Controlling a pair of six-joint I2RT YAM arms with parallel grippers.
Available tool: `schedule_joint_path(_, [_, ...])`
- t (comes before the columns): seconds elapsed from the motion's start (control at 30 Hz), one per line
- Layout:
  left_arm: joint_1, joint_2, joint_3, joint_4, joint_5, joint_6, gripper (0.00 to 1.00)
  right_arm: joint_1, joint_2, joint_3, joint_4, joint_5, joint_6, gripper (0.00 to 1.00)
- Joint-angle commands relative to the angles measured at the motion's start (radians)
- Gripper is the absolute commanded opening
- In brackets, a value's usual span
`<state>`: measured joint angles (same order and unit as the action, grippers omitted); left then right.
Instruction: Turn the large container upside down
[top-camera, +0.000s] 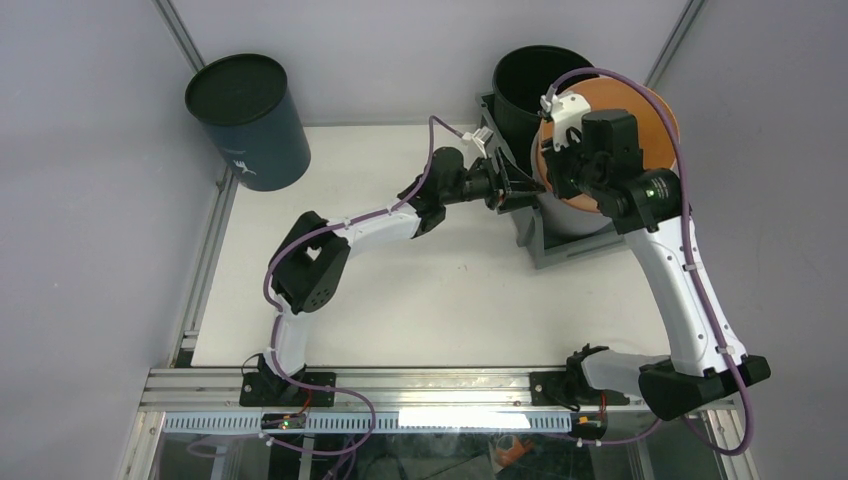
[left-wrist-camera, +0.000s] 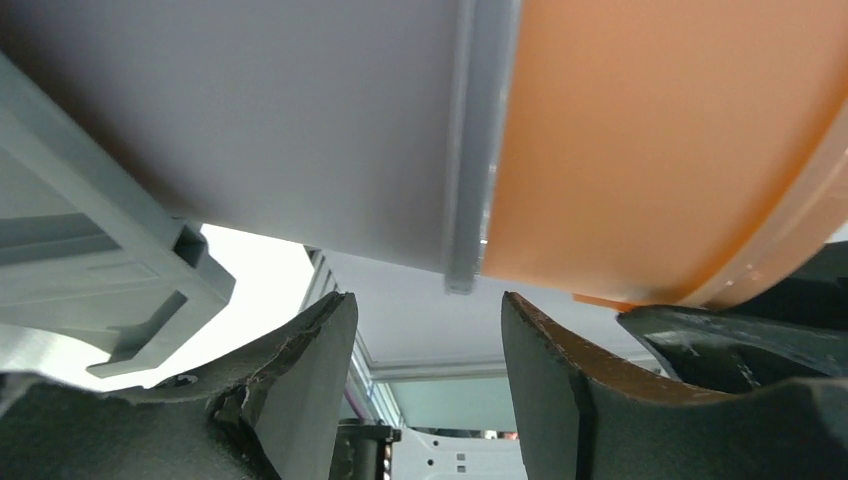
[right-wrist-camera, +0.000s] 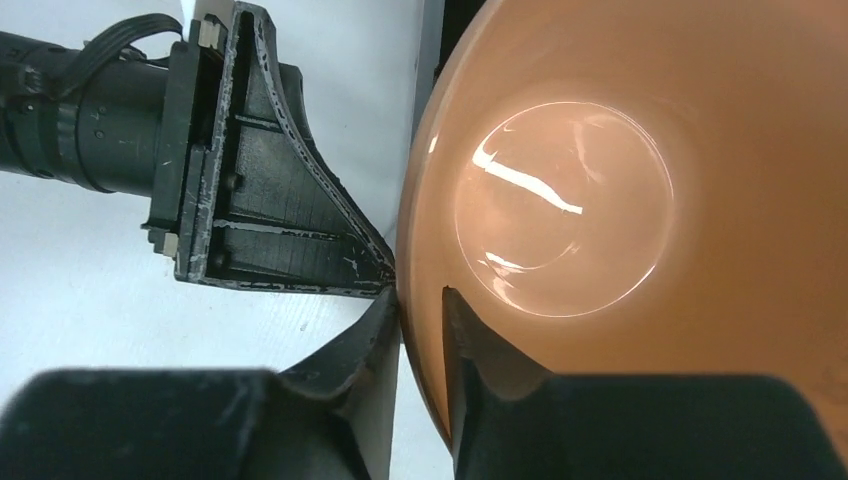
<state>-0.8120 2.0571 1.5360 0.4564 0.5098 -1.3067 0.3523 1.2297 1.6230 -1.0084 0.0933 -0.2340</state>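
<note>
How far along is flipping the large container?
Done: nothing evident; the large container looks unflipped, with the orange bucket over it. In hand: the right gripper pinches that bucket's wall, the left gripper open alongside. Left: clear the bucket, then the flip itself.

On white flat tabletop (top-camera: 420, 290): big grey rectangular plastic bin (top-camera: 565, 250), far right. At far-left corner: dark teal round canister (top-camera: 250, 120), footing unclear.

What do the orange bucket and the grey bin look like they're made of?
The orange bucket is likely plastic, smooth and glossy: light glows through its thin wall and bright streaks reflect inside. The grey bin is likely moulded plastic, matte: even grey, with stiffening ribs under its lip.
</note>
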Motion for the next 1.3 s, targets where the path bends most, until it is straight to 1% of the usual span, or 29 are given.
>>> schedule_joint_path(0.0, [-0.010, -0.008, 0.050, 0.103, 0.060, -0.059, 0.56, 0.004, -0.010, 0.015, 0.013, 0.019, -0.023, 0.20])
schedule_joint_path(0.1, [-0.009, 0.003, 0.063, 0.104, 0.046, -0.071, 0.53, 0.004, 0.003, 0.037, -0.007, 0.000, -0.010, 0.09])
schedule_joint_path(0.17, [-0.012, 0.018, 0.086, 0.110, 0.060, -0.079, 0.39, 0.004, 0.013, 0.055, -0.022, -0.002, 0.004, 0.00])
schedule_joint_path(0.2, [-0.014, 0.023, 0.096, 0.111, 0.067, -0.081, 0.35, 0.004, 0.017, 0.064, -0.028, -0.007, 0.011, 0.00])
schedule_joint_path(0.23, [-0.014, 0.027, 0.101, 0.111, 0.068, -0.082, 0.33, 0.004, 0.020, 0.070, -0.031, -0.013, 0.014, 0.00])
schedule_joint_path(0.33, [-0.020, 0.029, 0.112, 0.110, 0.067, -0.082, 0.34, 0.004, 0.017, 0.076, -0.022, -0.018, 0.026, 0.00])
schedule_joint_path(0.37, [-0.020, 0.031, 0.114, 0.108, 0.067, -0.080, 0.35, 0.004, 0.015, 0.076, -0.019, -0.018, 0.029, 0.00])
schedule_joint_path(0.4, [-0.022, 0.033, 0.117, 0.105, 0.067, -0.080, 0.39, 0.004, 0.015, 0.080, -0.017, -0.019, 0.032, 0.00])
schedule_joint_path(0.43, [-0.022, 0.036, 0.120, 0.103, 0.066, -0.081, 0.42, 0.004, 0.016, 0.084, -0.017, -0.024, 0.037, 0.00])
schedule_joint_path(0.53, [-0.026, 0.038, 0.122, 0.099, 0.062, -0.082, 0.44, 0.004, 0.025, 0.104, -0.023, -0.038, 0.049, 0.00])
schedule_joint_path(0.6, [-0.028, 0.040, 0.123, 0.093, 0.056, -0.082, 0.43, 0.004, 0.027, 0.109, -0.024, -0.051, 0.055, 0.00])
schedule_joint_path(0.7, [-0.030, 0.042, 0.121, 0.087, 0.046, -0.081, 0.36, 0.004, 0.025, 0.111, -0.021, -0.067, 0.060, 0.00])
schedule_joint_path(0.77, [-0.030, 0.043, 0.120, 0.081, 0.041, -0.078, 0.34, 0.004, 0.024, 0.114, -0.021, -0.074, 0.064, 0.00])
schedule_joint_path(0.93, [-0.034, 0.043, 0.115, 0.061, 0.035, -0.068, 0.33, 0.004, 0.018, 0.118, -0.027, -0.070, 0.070, 0.00])
schedule_joint_path(1.0, [-0.034, 0.037, 0.111, 0.048, 0.032, -0.056, 0.37, 0.004, 0.017, 0.120, -0.029, -0.060, 0.072, 0.00])
schedule_joint_path(1.1, [-0.033, 0.019, 0.100, 0.031, 0.019, -0.023, 0.41, 0.004, 0.016, 0.123, -0.032, -0.054, 0.078, 0.00])
schedule_joint_path(1.2, [-0.035, -0.002, 0.111, -0.053, -0.012, 0.076, 0.41, 0.004, 0.017, 0.131, -0.037, -0.052, 0.085, 0.00])
schedule_joint_path(1.27, [-0.039, -0.016, 0.110, -0.079, -0.045, 0.134, 0.42, 0.004, 0.014, 0.129, -0.042, -0.052, 0.089, 0.00])
